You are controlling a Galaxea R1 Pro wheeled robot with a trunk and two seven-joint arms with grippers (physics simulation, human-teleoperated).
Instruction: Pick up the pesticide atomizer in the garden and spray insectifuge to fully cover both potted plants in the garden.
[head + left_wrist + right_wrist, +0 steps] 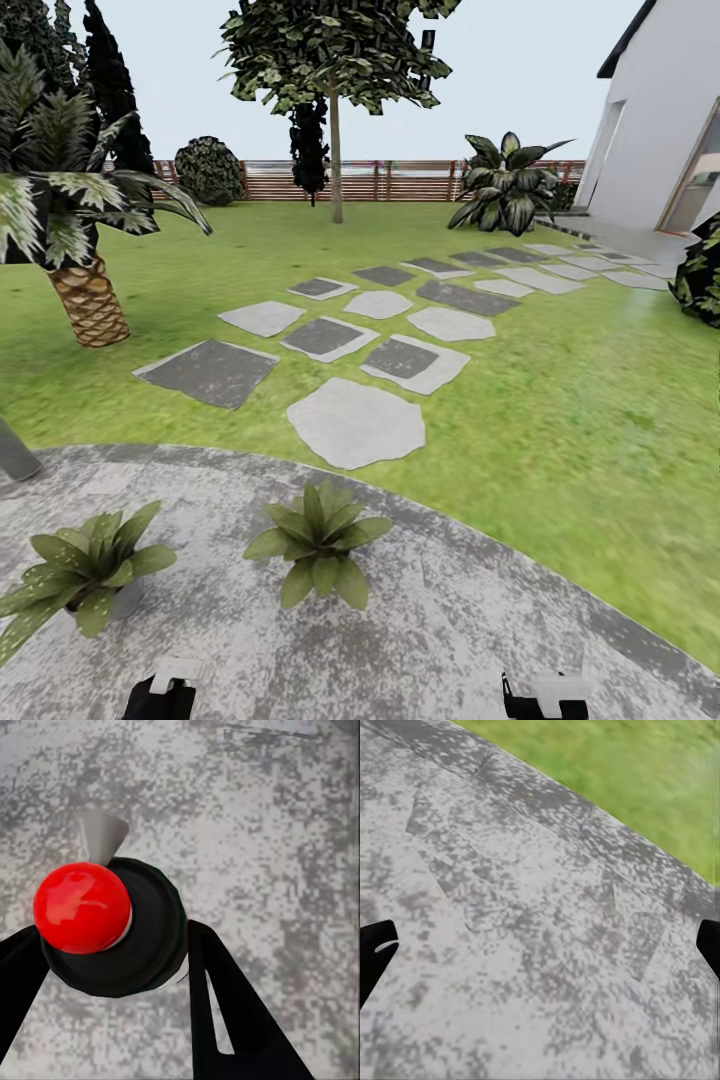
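Note:
Two potted plants, low rosettes of olive-green leaves, stand on the round grey patio (450,620) just ahead of me: one at the left (85,570), one nearer the middle (320,540). In the left wrist view my left gripper (112,937) is shut on the pesticide atomizer (112,930), seen end-on as a dark round body with a red cap and a grey cone nozzle, over bare paving. My right gripper (540,945) is open, its black fingertips (375,945) far apart over the paving near the lawn's edge. Both wrists show at the head view's lower edge, left (160,695) and right (545,697).
Beyond the patio the lawn (560,420) carries grey stepping stones (355,420) toward a white house (660,120). A palm (85,290) stands at the left, a tree (335,150) and a striped-leaf shrub (510,185) before the brown fence (400,180). A grey post (15,455) leans at the left edge.

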